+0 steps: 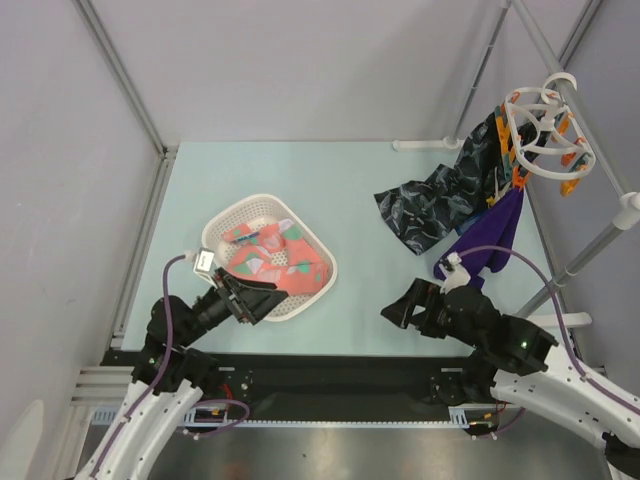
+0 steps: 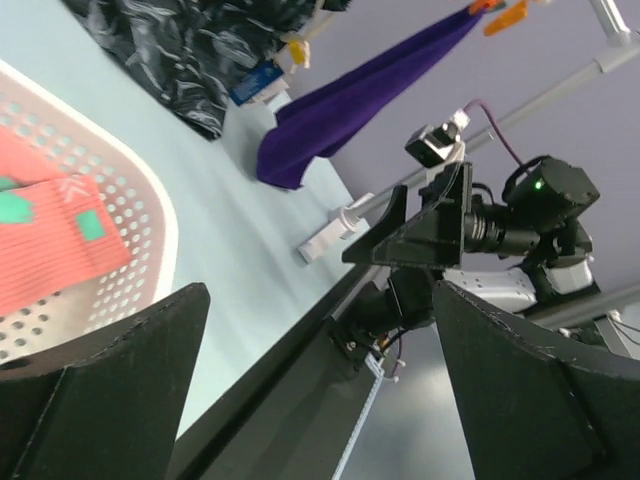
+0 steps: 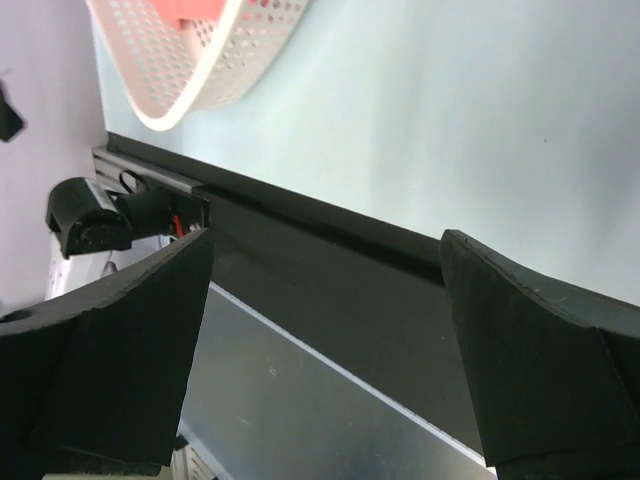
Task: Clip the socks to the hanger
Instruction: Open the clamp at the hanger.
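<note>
The salmon-pink socks [image 1: 270, 262] with white and green patches lie heaped in a white perforated basket [image 1: 262, 198] at the left middle of the table. One sock [image 2: 50, 245] and the basket rim [image 2: 160, 225] show in the left wrist view. The white ring hanger [image 1: 545, 135] with orange pegs hangs from a rail at the far right. My left gripper [image 1: 266, 302] [image 2: 320, 300] is open and empty at the basket's near edge. My right gripper [image 1: 396, 310] [image 3: 327, 240] is open and empty, low over the table's near edge. The basket [image 3: 200, 90] shows at the top of the right wrist view.
A dark navy patterned cloth [image 1: 440, 195] and a purple garment [image 1: 490, 240] hang from the hanger down onto the table at the right. A white rack pole [image 1: 580, 255] slants along the right side. A black rail [image 1: 330, 365] runs along the near edge.
</note>
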Controlling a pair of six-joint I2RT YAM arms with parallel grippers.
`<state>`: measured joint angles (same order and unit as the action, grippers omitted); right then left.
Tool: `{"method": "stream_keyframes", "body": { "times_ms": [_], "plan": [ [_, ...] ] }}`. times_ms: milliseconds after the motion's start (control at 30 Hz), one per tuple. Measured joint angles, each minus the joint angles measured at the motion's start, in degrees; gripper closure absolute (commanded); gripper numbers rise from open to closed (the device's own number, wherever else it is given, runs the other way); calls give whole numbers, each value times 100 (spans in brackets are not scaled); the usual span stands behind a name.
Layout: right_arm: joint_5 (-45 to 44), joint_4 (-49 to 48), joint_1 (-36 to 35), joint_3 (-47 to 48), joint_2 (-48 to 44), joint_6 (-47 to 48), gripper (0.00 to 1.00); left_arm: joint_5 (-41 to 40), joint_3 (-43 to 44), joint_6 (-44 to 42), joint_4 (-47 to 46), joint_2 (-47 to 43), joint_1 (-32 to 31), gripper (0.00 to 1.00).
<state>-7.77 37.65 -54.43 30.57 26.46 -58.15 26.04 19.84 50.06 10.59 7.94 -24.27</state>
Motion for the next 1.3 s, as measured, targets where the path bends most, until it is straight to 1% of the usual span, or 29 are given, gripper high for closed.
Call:
{"method": "stream_keyframes", "body": {
  "times_ms": [33,100,233,300,367,433,533,567,633,733,767,800,867,967,1067,1200,1300],
  "plan": [
    [-76,153,2,116,-15,39,0,87,-85,57,-186,39,0,0],
    [-146,278,0,297,-114,101,0,247,-192,125,-542,197,0,5],
    [-146,404,0,573,-531,101,0,431,-146,133,-1255,811,-9,9],
    [-157,470,2,651,-774,129,0,380,-35,61,-1563,1329,-173,8],
    [-278,695,2,885,-879,153,0,179,229,-111,-1775,1976,-599,8],
    [-472,999,2,1316,-817,214,0,-68,579,-334,-1919,2566,-1141,8],
    [-837,1530,2,2216,-457,420,6,-472,1252,-776,-2334,3609,-1915,10],
    [-927,1644,2,2455,-343,476,9,-564,1491,-929,-2551,4009,-2098,13],
    [-1172,1871,2,3008,-55,662,12,-699,1976,-1228,-2977,4804,-2358,16],
    [-1552,2146,2,3646,225,944,23,-789,2750,-1733,-3501,5934,-2632,21],
    [-1700,2227,2,3860,313,1051,28,-782,3036,-1919,-3620,6304,-2723,23],
    [-1832,2295,2,4079,404,1178,30,-765,3346,-2090,-3744,6636,-2798,25],
    [-2114,2356,2,4553,625,1394,31,-669,3982,-2358,-3987,7252,-2898,29],
    [-2570,2509,2,5145,1012,1694,33,-566,4625,-2546,-4336,7812,-2951,29],
    [-3220,2675,2,5630,1582,1947,33,-542,4996,-2608,-4599,8096,-2951,30],
    [-4046,2924,2,5761,2249,2227,31,-754,5117,-2732,-4750,8179,-2951,29],
    [-4492,2970,2,5705,2649,2387,31,-1093,5060,-3010,-4815,8159,-2951,29]
  ]
}}
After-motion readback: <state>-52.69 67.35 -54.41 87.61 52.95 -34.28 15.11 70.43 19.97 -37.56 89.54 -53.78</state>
